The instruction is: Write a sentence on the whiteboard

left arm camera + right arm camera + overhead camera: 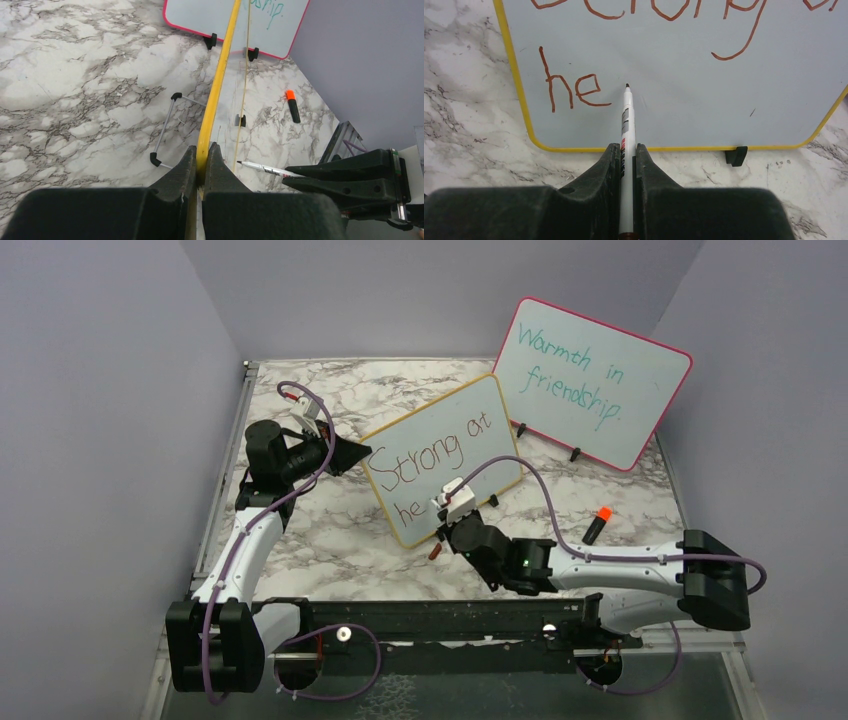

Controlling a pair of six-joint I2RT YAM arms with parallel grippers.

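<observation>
R wrist cam, closest in: right gripper (626,151), black fingers clamped on a white-barrelled marker pen w/ dark tip (626,117). The tip is at the face of the rectangular white whiteboard w/ thin yellow frame (684,80), just right of "he"; can't tell if it's touching. This view shows only the bottoms of the upper words of the red-brown handwritten sentence (574,90). The top cam reads it whole: "Strong at", "he" below.

L wrist cam sees the board edge-on: left gripper (202,152), fingers pinched together on the yellow frame. Only here, on the board's back side, a thin wire stand w/ black tips (165,127) lies on the grey-veined white marble table top (330,530).

Top cam: board stands tilted mid-table, and the R arm covers the middle of its lower edge.

Further out, a black pen w/ orange cap (597,525) lies right of the board, apart. At the back right stands a pink-framed white board w/ teal writing (590,380), "Warmth in friendship."
</observation>
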